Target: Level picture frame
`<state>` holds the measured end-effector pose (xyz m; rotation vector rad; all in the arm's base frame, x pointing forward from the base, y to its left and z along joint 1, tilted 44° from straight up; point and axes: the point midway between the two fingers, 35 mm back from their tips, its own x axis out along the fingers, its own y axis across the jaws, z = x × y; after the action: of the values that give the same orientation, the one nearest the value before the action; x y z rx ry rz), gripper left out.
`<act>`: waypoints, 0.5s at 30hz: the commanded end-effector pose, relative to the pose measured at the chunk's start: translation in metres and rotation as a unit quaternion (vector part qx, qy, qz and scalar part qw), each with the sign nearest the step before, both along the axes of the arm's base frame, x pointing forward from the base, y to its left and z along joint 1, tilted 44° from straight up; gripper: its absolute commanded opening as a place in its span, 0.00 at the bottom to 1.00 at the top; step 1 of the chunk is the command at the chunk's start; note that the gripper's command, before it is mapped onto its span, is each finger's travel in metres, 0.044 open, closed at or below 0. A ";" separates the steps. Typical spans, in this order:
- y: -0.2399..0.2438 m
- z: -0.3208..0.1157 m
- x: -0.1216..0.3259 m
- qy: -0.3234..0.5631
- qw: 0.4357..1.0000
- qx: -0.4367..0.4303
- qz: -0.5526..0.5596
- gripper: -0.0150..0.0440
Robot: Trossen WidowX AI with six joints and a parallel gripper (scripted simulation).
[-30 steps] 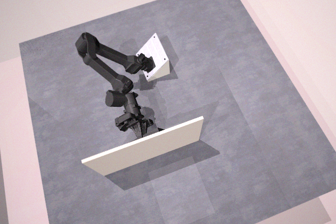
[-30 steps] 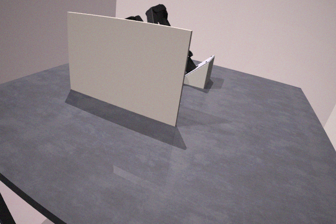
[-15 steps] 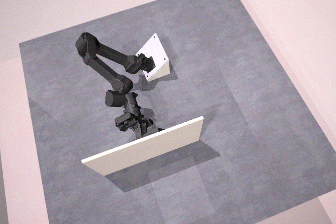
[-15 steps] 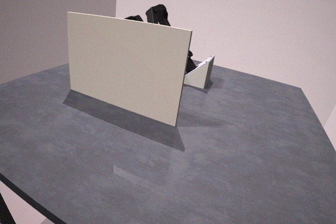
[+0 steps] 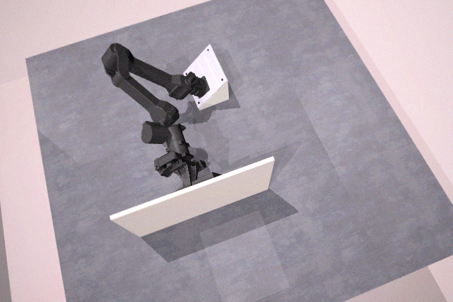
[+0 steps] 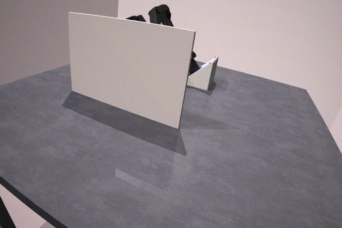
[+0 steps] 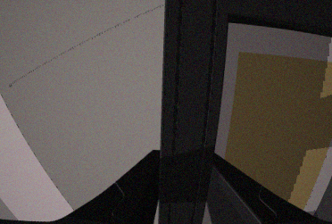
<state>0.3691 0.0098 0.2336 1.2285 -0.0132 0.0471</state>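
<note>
Picture frame (image 5: 216, 174) (image 7: 189, 63): located at the wall panel (image 5: 204, 195) (image 6: 129, 64) (image 7: 89, 108), on the side facing the arm (image 5: 140, 95) (image 6: 161, 13). Shows in the wrist view as a dark border around a pale mat (image 7: 232, 50) and tan picture (image 7: 272, 103).

Gripper (image 5: 190, 180) (image 7: 181, 160): clenched on the frame's dark border, 1 finger to each side. Judged to be at the start of a lift.

Step in hand: raise only enough to free the notch; keep close to the panel, without pulling outward or twisting. Shift exactly 1 notch toward the high side, lower until seated, then release fully before judging tilt. Beware of skipping a notch or unhooking.

Hidden: screw and notched strip. Cut off: most of the frame in the wrist view. Reads in the top view as a mere dark sliver past the panel edge, probably the frame; blocked in the exterior view. Cannot tell the high side.

Outward: arm mounted on a white sloped plate (image 5: 212, 64) (image 6: 206, 66), well apart from the panel.
</note>
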 end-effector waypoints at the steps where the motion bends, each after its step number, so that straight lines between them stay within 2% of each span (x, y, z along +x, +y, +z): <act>1: 0.002 0.003 0.000 -0.004 1.000 0.001 0.002 0.25; 15: 0.002 0.002 0.000 -0.004 1.000 0.001 0.002 0.25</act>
<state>0.3692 0.0104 0.2339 1.2285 -0.0123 0.0482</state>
